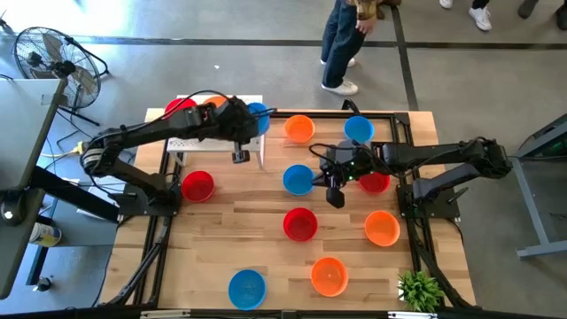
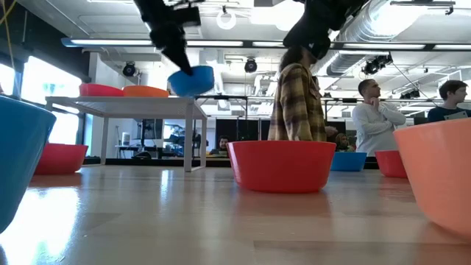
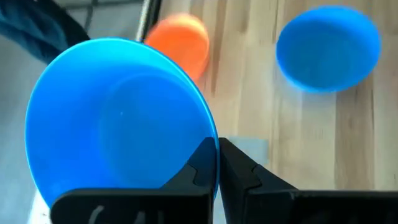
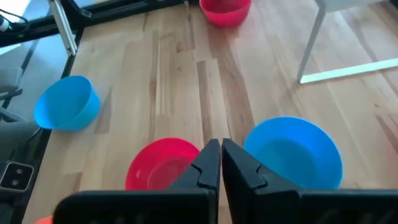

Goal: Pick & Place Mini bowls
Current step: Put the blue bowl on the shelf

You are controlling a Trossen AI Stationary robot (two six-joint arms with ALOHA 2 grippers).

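Note:
My left gripper (image 1: 246, 122) is shut on a blue mini bowl (image 1: 258, 113), held over the right end of the raised white board (image 1: 221, 146). A red bowl (image 2: 99, 90) and an orange bowl (image 2: 145, 91) stand on that board. My right gripper (image 4: 220, 163) is shut on nothing. It hangs above the middle of the table between a red bowl (image 4: 163, 165) and a blue bowl (image 4: 292, 152). Several more red, orange and blue bowls stand upright on the wooden table (image 1: 266, 248). My left gripper pinches the blue bowl's rim (image 3: 211, 140) between its two fingers, one inside the bowl and one outside. The fingers come slanting down from the table's left side. The bowl (image 2: 191, 79) is lifted clear, slightly tilted, just above the board's top.
On the table stand bowls at the far side, orange (image 1: 299, 128) and blue (image 1: 358, 129). Others are red (image 1: 197, 186), orange (image 1: 382, 228), orange (image 1: 329, 276) and blue (image 1: 247, 289). A small green plant (image 1: 420, 289) is at the near right corner. People stand beyond the table.

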